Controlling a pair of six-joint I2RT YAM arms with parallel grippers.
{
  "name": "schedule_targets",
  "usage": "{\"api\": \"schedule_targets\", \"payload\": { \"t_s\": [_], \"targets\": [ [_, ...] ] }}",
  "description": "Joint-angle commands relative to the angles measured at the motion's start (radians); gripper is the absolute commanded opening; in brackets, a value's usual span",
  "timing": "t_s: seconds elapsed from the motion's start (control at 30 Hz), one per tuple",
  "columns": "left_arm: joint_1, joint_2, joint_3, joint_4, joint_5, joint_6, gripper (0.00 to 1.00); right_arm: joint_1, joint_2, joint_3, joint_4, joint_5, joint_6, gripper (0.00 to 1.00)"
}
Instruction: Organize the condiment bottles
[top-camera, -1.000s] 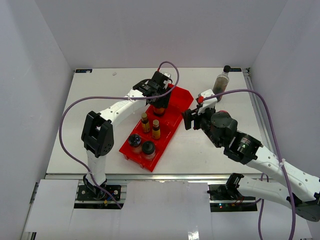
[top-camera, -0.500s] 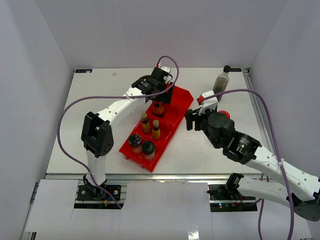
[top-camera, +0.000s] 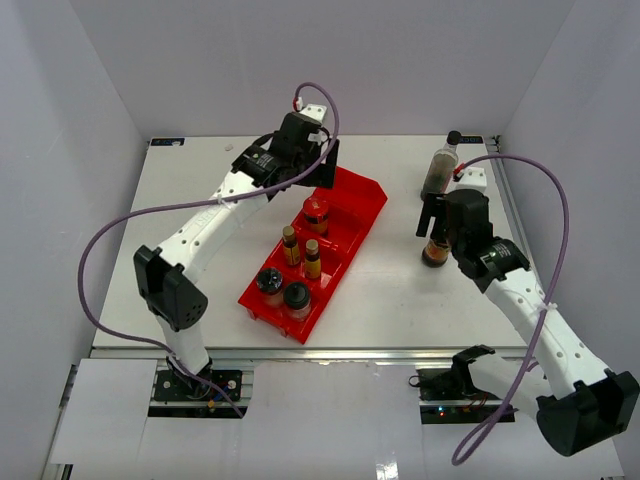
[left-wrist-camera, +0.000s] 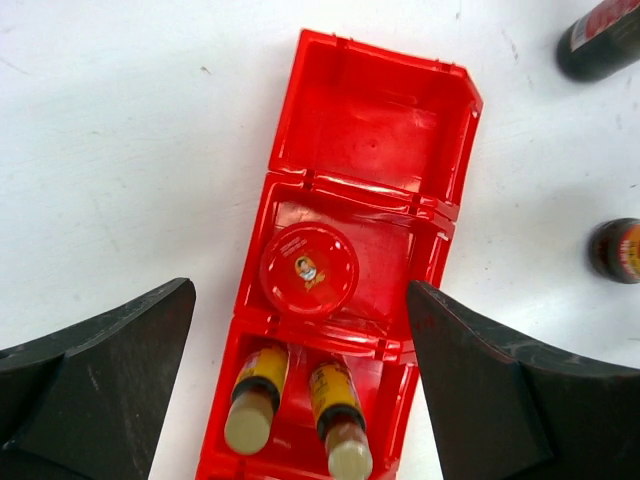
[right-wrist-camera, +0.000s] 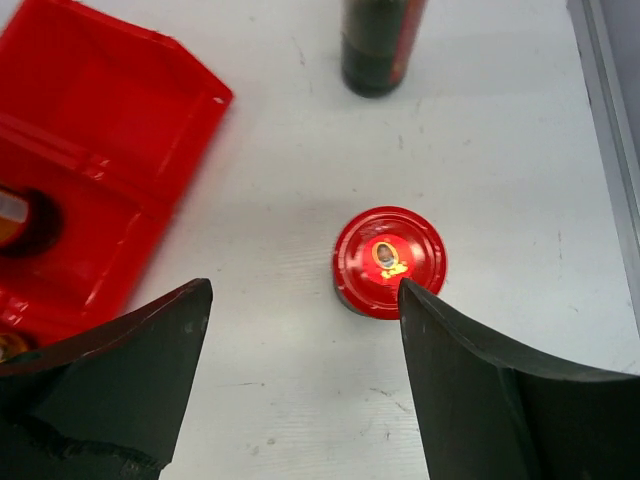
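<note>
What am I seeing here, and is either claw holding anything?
Two robot arms with two-finger grippers. One picture looks down from above; the other two come from cameras on each wrist, their dark fingers at the edges. A red bin holds one red-lidded jar, two yellow-labelled bottles and two black-lidded jars. Outside it stand a second red-lidded jar and a tall dark bottle. The left gripper is open above the bin; the right gripper is open above the second jar. Nothing is held.
</note>
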Motion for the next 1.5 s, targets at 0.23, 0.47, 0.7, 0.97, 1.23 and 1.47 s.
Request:
{"api": "schedule_targets", "payload": {
  "t_s": [0.23, 0.47, 0.7, 0.97, 1.23, 1.47],
  "targets": [
    [0.169, -0.328, -0.325, 0.021, 0.014, -0.104, 0.98, -0.191, 0.06, -0.078, 0.003, -0.149, 0.009, 0.93],
    [0.2, -0.353, -0.409, 0.045, 0.037, -0.1, 0.98, -0.206, 0.091, -0.125, 0.062, -0.149, -0.015, 0.98],
    [0.207, -0.361, -0.454, 0.068, 0.043, -0.098, 0.98, -0.216, 0.173, -0.118, 0.103, -0.157, -0.032, 0.98],
    [0.207, -0.35, -0.462, 0.074, 0.047, -0.089, 0.98, -0.219, 0.232, -0.11, 0.141, -0.177, -0.048, 0.84],
    [0.207, -0.358, -0.484, 0.082, 0.05, -0.091, 0.98, -0.216, 0.225, -0.084, 0.134, -0.165, -0.083, 0.33],
    [0.207, -0.361, -0.493, 0.091, 0.051, -0.096, 0.98, -0.128, 0.178, -0.008, 0.116, -0.16, -0.145, 0.08]
  ]
}}
